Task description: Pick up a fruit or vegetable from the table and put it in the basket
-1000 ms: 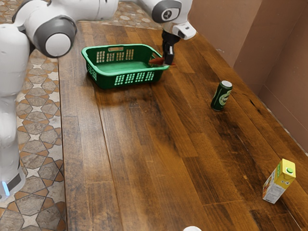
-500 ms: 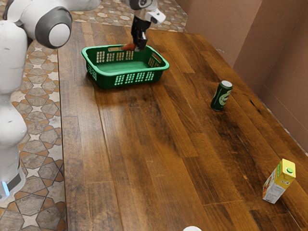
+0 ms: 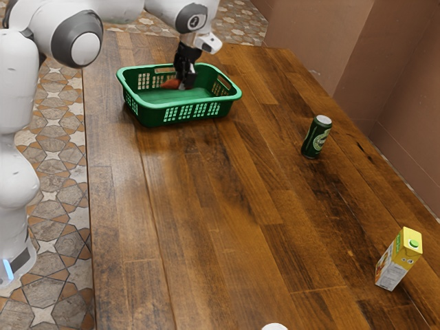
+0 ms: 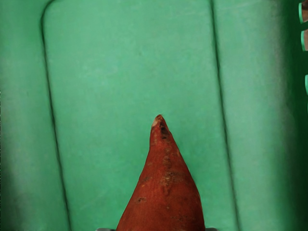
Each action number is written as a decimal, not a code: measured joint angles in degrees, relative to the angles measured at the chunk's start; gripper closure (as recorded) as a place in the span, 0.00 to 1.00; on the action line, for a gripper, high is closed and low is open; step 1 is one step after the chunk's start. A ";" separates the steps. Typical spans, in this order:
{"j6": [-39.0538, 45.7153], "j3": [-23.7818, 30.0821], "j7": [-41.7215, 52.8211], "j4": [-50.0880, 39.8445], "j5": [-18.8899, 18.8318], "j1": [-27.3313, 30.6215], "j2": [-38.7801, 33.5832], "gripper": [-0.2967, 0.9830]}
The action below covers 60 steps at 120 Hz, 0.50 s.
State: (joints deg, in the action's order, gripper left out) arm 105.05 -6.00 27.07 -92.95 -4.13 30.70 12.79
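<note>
The gripper [image 3: 184,84] is closed around a reddish root vegetable [image 3: 171,84], a finger against each side, and has come down into the basket [image 3: 181,104]. A second ago it was at the basket's end toward the exterior view's right; then it hung higher, by the far rim. Now the vegetable is below that rim, inside the walls, its tapered tip pointing over the basket's floor. The carry looks done, leaving only the release; whether the vegetable touches the floor I cannot tell. Opening too high might let it roll, though the walls should keep it in.

From left to right, the arm [image 3: 86,48] reaches in from beyond the basket's left side, its hand [image 3: 194,20] above the basket's far part, fingers pointing down. To the basket's right stands a green can [image 3: 317,137], and farther off, nearer the camera, a yellow carton [image 3: 399,258].
</note>
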 joint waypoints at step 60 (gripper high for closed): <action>-7.25 7.40 -0.90 11.02 2.16 -1.10 -8.39 0.31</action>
State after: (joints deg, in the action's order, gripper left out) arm 97.80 1.41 26.17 -81.93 -1.97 29.60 4.41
